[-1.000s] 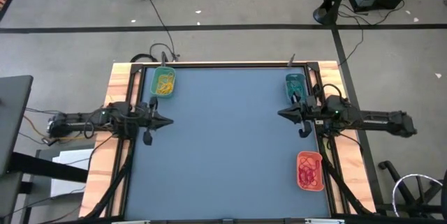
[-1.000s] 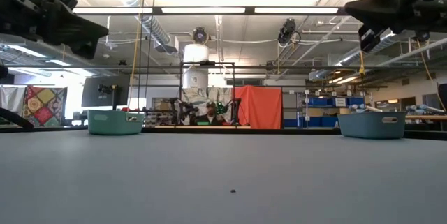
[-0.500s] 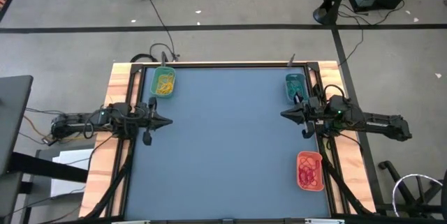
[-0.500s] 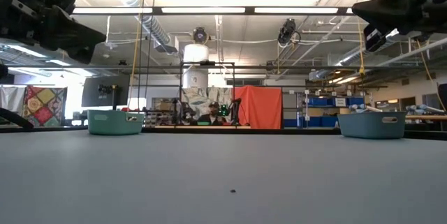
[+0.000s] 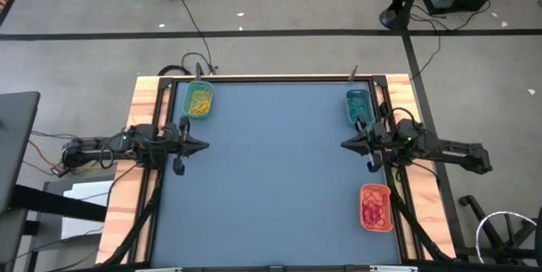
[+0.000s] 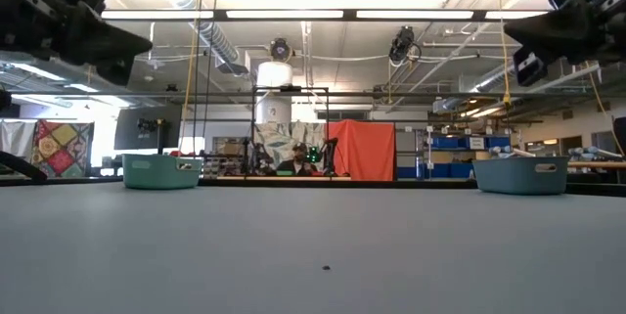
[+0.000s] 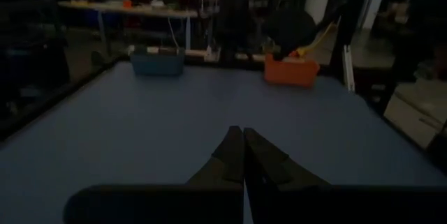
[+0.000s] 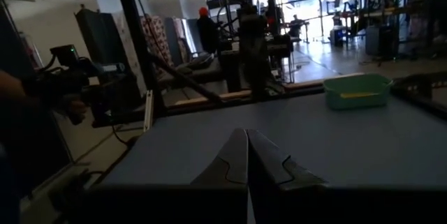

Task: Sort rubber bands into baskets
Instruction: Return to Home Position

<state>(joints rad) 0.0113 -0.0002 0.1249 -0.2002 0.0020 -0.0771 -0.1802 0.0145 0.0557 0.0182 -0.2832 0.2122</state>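
Three baskets stand on the blue table. The green one holds yellow bands at the far left. The teal one is at the far right. The orange-red one holds red bands at the near right. My left gripper hovers shut and empty over the table's left side, its fingers together in the left wrist view. My right gripper hovers shut and empty over the right side, between the teal and orange-red baskets; it also shows in the right wrist view. No loose rubber band shows on the table.
The middle of the table is bare blue surface, apart from a tiny dark speck near the front. Black frame rails run along the left and right edges. Cables lie on the floor beyond the far edge.
My right gripper has drawn back a little toward the table's right edge, staying shut and above the table.
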